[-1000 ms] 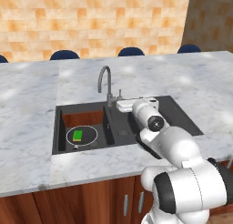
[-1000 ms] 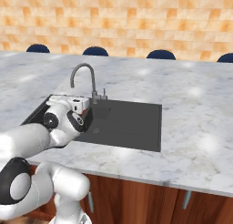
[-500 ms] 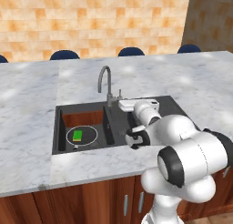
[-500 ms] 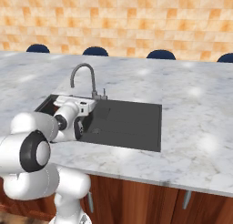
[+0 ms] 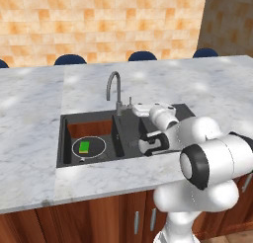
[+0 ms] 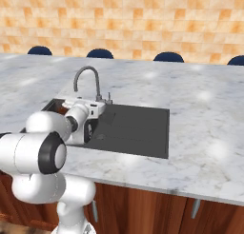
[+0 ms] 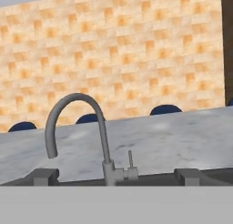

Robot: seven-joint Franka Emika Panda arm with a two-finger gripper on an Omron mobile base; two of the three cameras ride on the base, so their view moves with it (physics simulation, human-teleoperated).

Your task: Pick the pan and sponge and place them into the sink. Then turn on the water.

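The pan lies in the left basin of the dark sink, and the green sponge rests inside it. My gripper is low over the sink, just right of the grey gooseneck faucet, and points at its base. In the hand view the fingertips stand wide apart, open, on either side of the faucet and its small side lever; nothing is held. No water runs. From the right base view the gripper sits next to the faucet, left of the drainboard.
Marble counter surrounds the sink, with a tiled wall behind it. Blue chair backs show beyond the far edge. My own bulky elbow hangs over the counter's front edge, right of the sink.
The arm has folded, its elbow swinging up and in toward the sink. The hand has stayed beside the faucet base, still open. Pan and sponge have not moved.
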